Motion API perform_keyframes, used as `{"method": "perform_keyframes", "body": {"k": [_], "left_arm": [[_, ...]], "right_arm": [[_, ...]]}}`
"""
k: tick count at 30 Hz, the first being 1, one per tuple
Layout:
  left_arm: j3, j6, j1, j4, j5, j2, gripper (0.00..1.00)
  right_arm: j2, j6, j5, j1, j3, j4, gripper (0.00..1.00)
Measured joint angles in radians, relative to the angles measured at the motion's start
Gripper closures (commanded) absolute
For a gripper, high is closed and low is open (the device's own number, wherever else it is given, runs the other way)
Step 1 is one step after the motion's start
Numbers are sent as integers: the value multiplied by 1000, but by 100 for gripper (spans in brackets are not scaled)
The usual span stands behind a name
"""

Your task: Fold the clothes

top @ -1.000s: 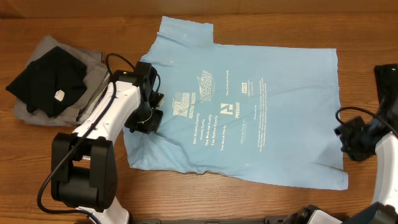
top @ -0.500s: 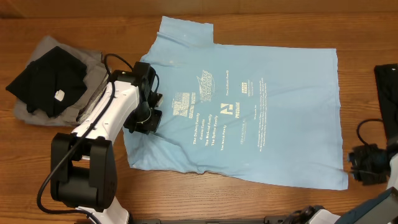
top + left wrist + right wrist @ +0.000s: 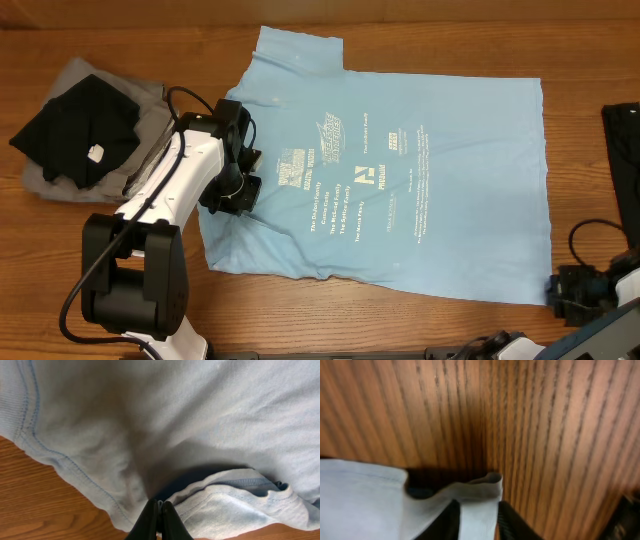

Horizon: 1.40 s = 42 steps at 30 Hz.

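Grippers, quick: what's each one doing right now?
Left gripper: closed, pinching the sky-blue T-shirt edge.
Right gripper: T-shirt corner sits between its jaws; clamped or not, cannot tell.

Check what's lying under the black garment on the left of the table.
A grey garment lies under the black garment, showing around its edges, on the wooden table. Anything else beneath them is covered from view.

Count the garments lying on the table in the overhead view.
3 clearly: the blue T-shirt spread in the middle, and a black garment on top of a grey garment at the left. A dark piece at the right edge may be a fourth.
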Motion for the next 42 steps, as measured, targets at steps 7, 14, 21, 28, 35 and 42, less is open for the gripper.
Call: {"method": "perform_keyframes", "body": {"k": [7,14,21,28,35,42], "left_arm": [[0,0,0,-3,6,0,96],[0,0,0,-8,8,0,96],[0,0,0,-28,8,0,96],[51,0,0,-86,7,0,96],[150,0,22,-90,0,0,96],[154,0,35,-92,-13,0,96]], "right_arm": [[0,3,-1,0,-35,54,50],[-1,-3,7,-1,-38,66,96],[-1,-10,7,0,-21,-59,96],[0,-56,-45,0,153,-206,96],[0,-105,-199,0,193,-156,96],[0,-116,-335,32,193,-66,96]]}}
